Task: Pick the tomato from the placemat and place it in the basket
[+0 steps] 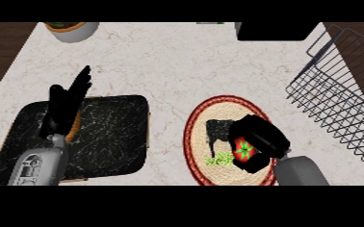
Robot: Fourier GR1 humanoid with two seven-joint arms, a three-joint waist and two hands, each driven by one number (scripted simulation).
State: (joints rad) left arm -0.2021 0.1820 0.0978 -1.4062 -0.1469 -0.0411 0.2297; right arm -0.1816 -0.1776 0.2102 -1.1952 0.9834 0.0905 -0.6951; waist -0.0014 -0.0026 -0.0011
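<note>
A red tomato [244, 150] with a green stem top sits on the round woven placemat [206, 120] with a dark red rim, at lower centre right. My right hand [262, 137] is curled round the tomato from the right. A small patch of green grass is printed on the mat just left of the tomato. The wire basket [331, 91] stands at the right edge, apart from the mat. My left hand [68, 101] rests open, fingers pointing up, above the black marbled board at lower left.
A black marbled board [113, 134] lies at lower left. A grey pot with a plant [71, 30] stands at the back left. A black box [277, 30] sits at the back right. Dark wood floor shows past the counter's left and right edges.
</note>
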